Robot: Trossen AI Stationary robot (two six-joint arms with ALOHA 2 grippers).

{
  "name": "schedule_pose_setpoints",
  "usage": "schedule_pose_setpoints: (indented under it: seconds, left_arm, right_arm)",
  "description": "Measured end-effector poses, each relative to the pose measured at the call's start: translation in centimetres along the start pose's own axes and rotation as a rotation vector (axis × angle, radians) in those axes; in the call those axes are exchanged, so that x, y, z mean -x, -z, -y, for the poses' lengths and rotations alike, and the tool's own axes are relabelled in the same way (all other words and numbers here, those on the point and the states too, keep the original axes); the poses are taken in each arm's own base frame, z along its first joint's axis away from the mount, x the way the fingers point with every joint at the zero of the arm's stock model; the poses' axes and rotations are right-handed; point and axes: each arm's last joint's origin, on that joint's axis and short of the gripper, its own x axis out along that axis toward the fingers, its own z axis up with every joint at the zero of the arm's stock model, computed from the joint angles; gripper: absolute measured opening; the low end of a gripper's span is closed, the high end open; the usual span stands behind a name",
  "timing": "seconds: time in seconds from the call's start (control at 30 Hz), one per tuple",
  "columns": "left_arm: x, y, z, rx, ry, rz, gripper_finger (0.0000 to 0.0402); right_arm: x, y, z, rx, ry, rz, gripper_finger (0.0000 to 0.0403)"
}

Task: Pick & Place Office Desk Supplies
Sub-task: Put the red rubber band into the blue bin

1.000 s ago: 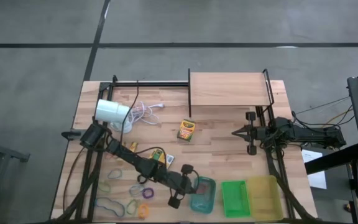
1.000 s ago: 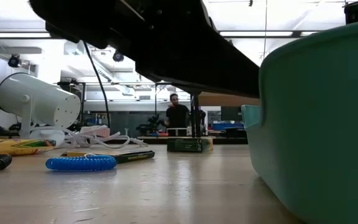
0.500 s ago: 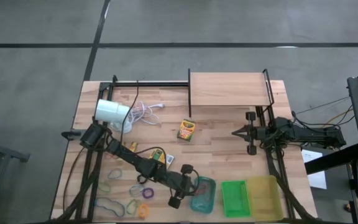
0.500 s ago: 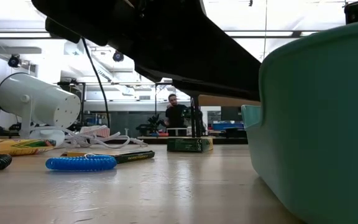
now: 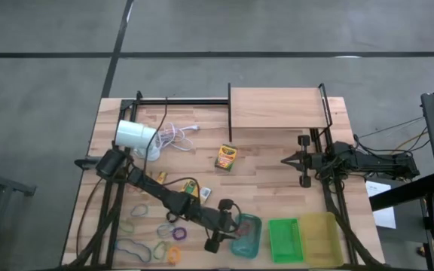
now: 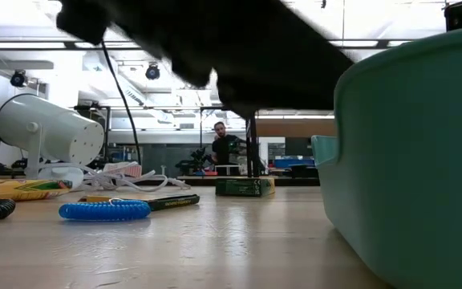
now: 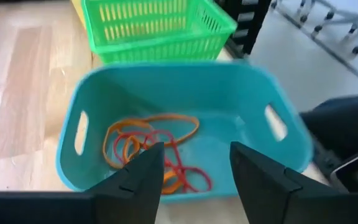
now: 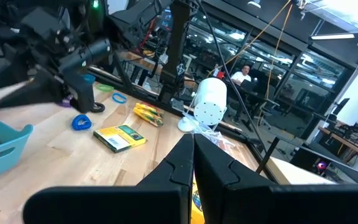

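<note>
My left gripper (image 5: 237, 224) (image 7: 196, 152) stands open over the near-left end of the teal tray (image 5: 250, 242) (image 7: 229, 93), with nothing between its fingers. Orange loops (image 7: 143, 132) and a red loop (image 7: 182, 175) lie on the tray's floor below it. One crayon box (image 5: 225, 156) lies mid-table; another (image 5: 191, 188) lies beside my left arm. More coloured loops (image 5: 173, 232) lie on the table at the near left, among them a blue one (image 6: 104, 210). My right gripper (image 5: 285, 159) (image 8: 192, 163) rests shut at the right side.
A green tray (image 5: 285, 239) and a yellow tray (image 5: 319, 237) stand to the right of the teal one. A white lamp (image 5: 136, 137) with its cord lies at the far left. A wooden shelf (image 5: 277, 108) stands at the far edge. A person (image 6: 224, 146) shows in the room beyond.
In the low view my left arm's dark outline has shifted and now shows blurred. The high view shows it staying over the teal tray.
</note>
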Motion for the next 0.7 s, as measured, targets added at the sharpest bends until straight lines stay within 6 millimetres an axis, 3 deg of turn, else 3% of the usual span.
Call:
schedule_pose_setpoints:
  seconds: [0.43, 0.7]
  left_arm:
    - [3.7, -1.7, 1.4, 0.263, -0.184, -0.071, 0.0159]
    - [7.6, -2.5, 1.3, 0.548, -0.310, -0.159, 0.0156]
  right_arm:
    - [0.0, 0.0, 0.0, 0.000, 0.001, 0.000, 0.0008]
    - [0.0, 0.0, 0.0, 0.000, 0.000, 0.001, 0.0008]
